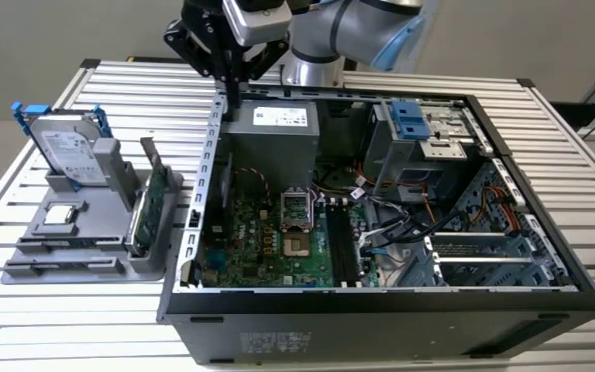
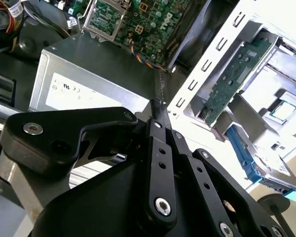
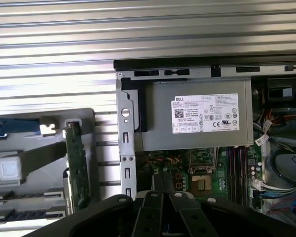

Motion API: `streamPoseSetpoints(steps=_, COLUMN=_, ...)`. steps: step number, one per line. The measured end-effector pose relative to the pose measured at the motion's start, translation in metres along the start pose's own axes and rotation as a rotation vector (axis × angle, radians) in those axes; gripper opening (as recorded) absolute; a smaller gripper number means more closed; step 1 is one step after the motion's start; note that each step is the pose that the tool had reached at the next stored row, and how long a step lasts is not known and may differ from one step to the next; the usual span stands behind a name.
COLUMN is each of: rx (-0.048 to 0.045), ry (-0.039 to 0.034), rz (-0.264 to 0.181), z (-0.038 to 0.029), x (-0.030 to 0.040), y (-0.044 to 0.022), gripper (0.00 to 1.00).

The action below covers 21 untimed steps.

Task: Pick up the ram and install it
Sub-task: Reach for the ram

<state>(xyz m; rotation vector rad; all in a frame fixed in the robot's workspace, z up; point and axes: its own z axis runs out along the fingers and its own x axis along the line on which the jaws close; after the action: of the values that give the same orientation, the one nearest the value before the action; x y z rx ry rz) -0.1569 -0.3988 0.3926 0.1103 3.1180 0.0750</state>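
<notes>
The black two-finger gripper (image 1: 232, 101), pressed shut and holding nothing, hangs over the corner of the open black computer case (image 1: 380, 310), by the grey metal power supply box (image 1: 272, 143). The ram (image 3: 77, 168), a narrow black circuit stick, stands on edge in a low slot of the grey plastic holder (image 1: 70, 260) just beside the case, toward the slatted metal table's (image 1: 132, 77) edge on the exterior view's left. The pick looks not yet begun. Grasping would call for a parted gripper straddling the stick's thin faces.
</notes>
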Motion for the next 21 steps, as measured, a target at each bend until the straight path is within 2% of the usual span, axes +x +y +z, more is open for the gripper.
streamPoseSetpoints(steps=21, rx=0.0, ry=0.0, rz=0.0, z=-0.0003, x=0.0134, y=-0.0009, gripper=0.0)
